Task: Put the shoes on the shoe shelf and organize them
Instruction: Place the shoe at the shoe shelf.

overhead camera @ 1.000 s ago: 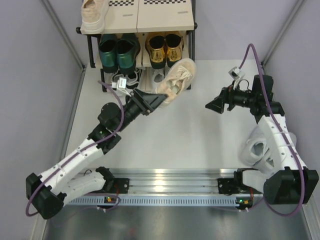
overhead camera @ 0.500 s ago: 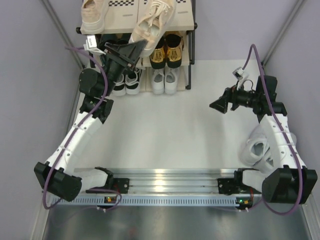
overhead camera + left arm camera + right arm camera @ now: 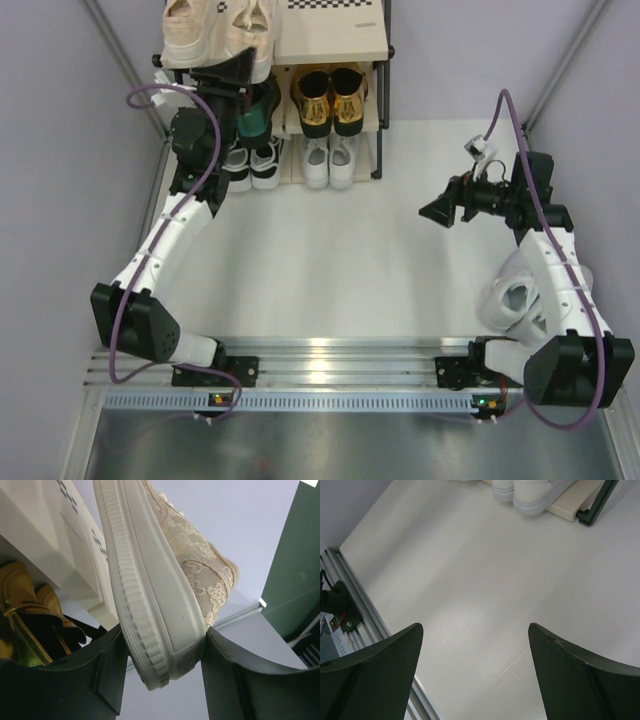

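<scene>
Fingers [image 3: 65, 680] of the left gripper [image 3: 164, 650] were clenched on one end of a beige sneaker [image 3: 150, 590], pressing its ribbed pale sole from both sides, the lace-patterned upper turned away from the wrist camera. From above, the left arm stretched to the top tier of the shoe shelf [image 3: 330, 40] and held this sneaker over the top board, just beside a second beige sneaker [image 3: 187, 30] lying at the board's left end. Whether the held shoe touched the board could not be told.

On the middle tier stood the gold loafers [image 3: 325, 97] and, to their left, the green loafers [image 3: 262, 108] — partly hidden behind the left gripper. The bottom tier carried the black-and-white sneakers [image 3: 250, 165] and the white lace-ups [image 3: 330, 160], side by side.

The right gripper [image 3: 437, 211] hung well apart from the shelf, above the bare white desk [image 3: 330, 270], its jaws spread wide with nothing between them — the wrist view showed only desk between its fingers [image 3: 370, 672]. Chunky white sneakers [image 3: 512, 298] lay on the desk at the right edge, partly under the right arm.
</scene>
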